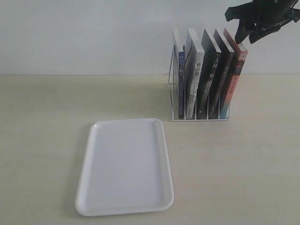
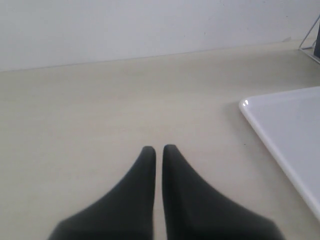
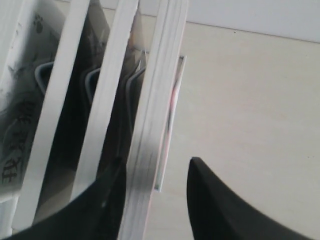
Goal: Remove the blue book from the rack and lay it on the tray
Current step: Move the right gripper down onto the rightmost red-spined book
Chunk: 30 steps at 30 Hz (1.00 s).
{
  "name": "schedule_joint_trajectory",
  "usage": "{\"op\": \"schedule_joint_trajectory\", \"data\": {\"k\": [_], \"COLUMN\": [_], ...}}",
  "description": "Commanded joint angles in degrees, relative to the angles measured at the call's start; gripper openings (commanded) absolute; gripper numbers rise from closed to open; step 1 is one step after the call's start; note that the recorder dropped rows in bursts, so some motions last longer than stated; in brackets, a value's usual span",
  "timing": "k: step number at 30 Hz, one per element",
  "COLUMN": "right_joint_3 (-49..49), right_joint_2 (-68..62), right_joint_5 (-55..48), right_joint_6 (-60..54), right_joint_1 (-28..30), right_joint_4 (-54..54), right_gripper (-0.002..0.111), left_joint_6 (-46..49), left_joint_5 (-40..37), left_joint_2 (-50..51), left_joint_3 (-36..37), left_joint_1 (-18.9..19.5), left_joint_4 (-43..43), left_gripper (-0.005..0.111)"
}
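Note:
The white wire rack [image 1: 170,82] stands at the back right of the table with several books upright in its slots. The blue book [image 1: 181,89] is in the leftmost slot, blue spine facing me. The white tray [image 1: 93,140] lies flat in front, left of the rack, with nothing on it. My right gripper [image 1: 246,38] hovers open over the rightmost, red-orange-spined book [image 1: 233,82]; in the right wrist view its fingers [image 3: 210,200] straddle that book's top edge [image 3: 155,125]. My left gripper [image 2: 159,148] is shut, low over bare table; the exterior view does not show it.
Two black-spined books [image 1: 216,84] and a pale-spined one [image 1: 191,84] fill the slots between. A plain wall runs behind the table. The left wrist view catches the tray's corner [image 2: 280,130] and a bit of rack wire [image 2: 310,42].

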<state>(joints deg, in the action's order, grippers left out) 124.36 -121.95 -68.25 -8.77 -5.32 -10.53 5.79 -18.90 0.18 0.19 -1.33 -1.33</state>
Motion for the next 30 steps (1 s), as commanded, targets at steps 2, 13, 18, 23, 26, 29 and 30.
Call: {"op": "schedule_joint_trajectory", "data": {"k": [2,13,18,23,26,29,30], "right_joint_3": [0.3,0.3,0.3,0.3,0.3,0.3,0.3], "right_joint_2": [-1.5,-4.8,-4.9,-4.9,-4.9,-4.9,-4.7], "right_joint_5": [-0.2,-0.3,-0.9,-1.7,-1.7,-1.7,-1.7], "right_joint_6": [0.8,1.4,3.6,3.8,4.2,4.4,4.4], "right_joint_1": [0.2,0.2,0.2,0.2,0.2,0.2,0.2], "right_joint_4": [-0.5,-0.5,-0.5,-0.5,-0.5,-0.5,-0.5], "right_gripper": [0.038,0.038,0.017,0.000,0.000,0.000,0.000], "left_joint_6": [0.2,0.2,0.2,0.2,0.2,0.2,0.2], "left_joint_5": [0.9,0.9,0.9,0.9,0.9,0.9,0.9], "left_joint_2": [-0.2,-0.2,-0.2,-0.2,-0.2,-0.2,-0.2], "left_joint_3": [-0.2,-0.2,-0.2,-0.2,-0.2,-0.2,-0.2], "left_joint_1": [0.1,0.1,0.1,0.1,0.1,0.1,0.1], "left_joint_4": [-0.1,-0.1,-0.1,-0.1,-0.1,-0.1,-0.1], "left_gripper": [0.005,0.005,0.005,0.005,0.005,0.005,0.005]}}
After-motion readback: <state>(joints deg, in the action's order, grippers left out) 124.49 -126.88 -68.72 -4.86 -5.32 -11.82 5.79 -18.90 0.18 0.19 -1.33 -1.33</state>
